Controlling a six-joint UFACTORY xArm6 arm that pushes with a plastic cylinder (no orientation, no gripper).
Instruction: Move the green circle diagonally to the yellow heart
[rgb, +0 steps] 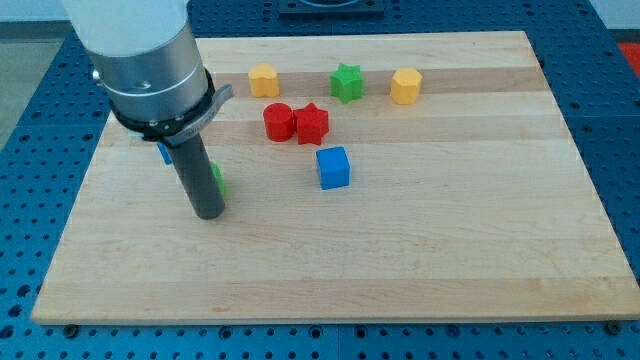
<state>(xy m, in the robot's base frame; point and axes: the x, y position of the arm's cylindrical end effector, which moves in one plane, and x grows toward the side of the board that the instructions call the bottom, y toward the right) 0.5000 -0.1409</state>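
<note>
The green circle (217, 178) is almost wholly hidden behind my rod; only a green sliver shows at the rod's right edge, at the view's left. My tip (208, 214) rests on the board just below and in front of that block. The yellow heart (263, 80) sits near the view's top, up and to the right of the green circle.
A red cylinder (277, 122) and red star (312, 123) sit together below the yellow heart. A blue cube (333, 167) lies right of my tip. A green star (347, 82) and yellow hexagon (405, 86) are at the top. A blue block (163, 153) peeks out behind the arm.
</note>
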